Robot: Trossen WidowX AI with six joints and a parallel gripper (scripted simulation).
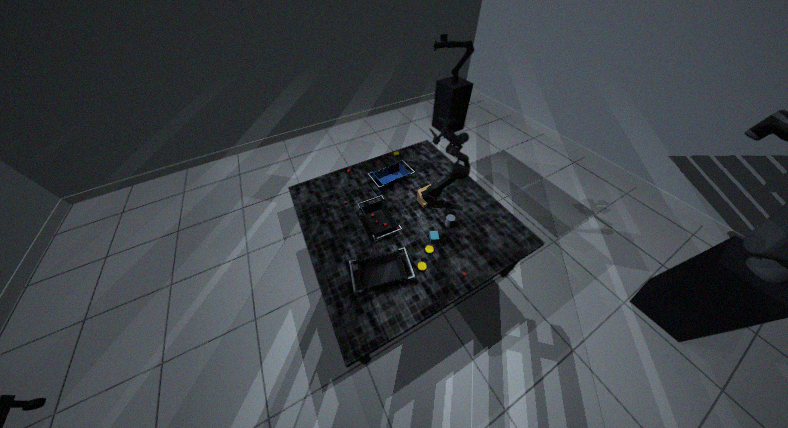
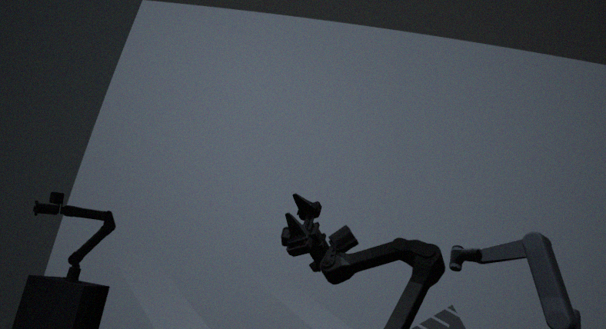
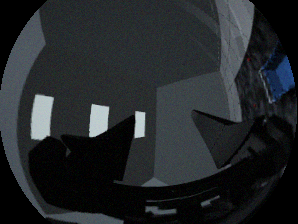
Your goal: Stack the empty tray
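Observation:
The loaded tray [image 1: 379,220] is black, holds small red blocks and stands mid-table. Its white wire bars lie out over the far end [image 1: 370,199] and the near end [image 1: 389,233]. An empty black tray [image 1: 381,271] lies nearer the front, also with white bars at its ends. An empty blue tray [image 1: 391,173] [image 3: 282,75] stands at the back. My gripper [image 1: 423,196] [image 2: 298,212] [image 3: 164,115] is open and empty. It is raised high by the table's back right corner and touches nothing; its fingers point towards the wall.
Two yellow discs [image 1: 429,249] [image 1: 421,265], a cyan cube [image 1: 434,235] and a grey cylinder [image 1: 450,219] lie right of the trays. Small red bits are scattered on the dark table top [image 1: 485,243]. The arm's base [image 1: 452,102] stands on the table, right of the loaded tray.

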